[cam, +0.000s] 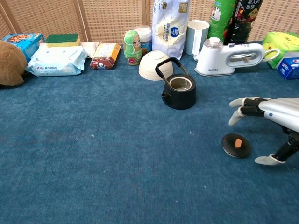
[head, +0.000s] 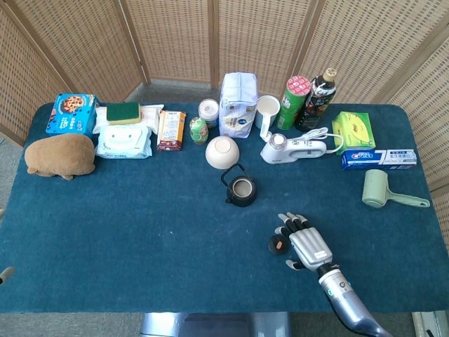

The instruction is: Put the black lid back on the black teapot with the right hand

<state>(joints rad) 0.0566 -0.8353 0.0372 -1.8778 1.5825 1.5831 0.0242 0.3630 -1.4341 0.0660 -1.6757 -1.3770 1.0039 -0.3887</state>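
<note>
From my remote seat I saw the right hand (head: 306, 243) hovering just beside and over the black lid (cam: 236, 145), fingers spread and holding nothing; the lid lay flat on the table (head: 126, 232), its orange knob up, untouched as far as the chest view showed. The black teapot (head: 240, 188) stood open a short way off toward the back, handle raised, with bare cloth between it and the lid. Just behind the teapot sat one upturned white bowl (head: 222, 152), and to its right one white handheld appliance (head: 293, 148). Along the back edge I counted one cookie box (head: 72, 113), one pack of wipes (head: 123, 142) with a green sponge (head: 123, 111) behind it, one snack bar (head: 171, 129), one white bag (head: 238, 104), one cup (head: 267, 108), one green canister (head: 296, 93) and one dark bottle (head: 319, 95). One brown plush (head: 60, 155) lay at the far left, one lint roller (head: 382, 189) at the right. The table wore blue carpet-like cloth; woven wicker screens (head: 175, 35) closed the room behind. The left hand was out of sight but for a fingertip at the left edge.
</note>
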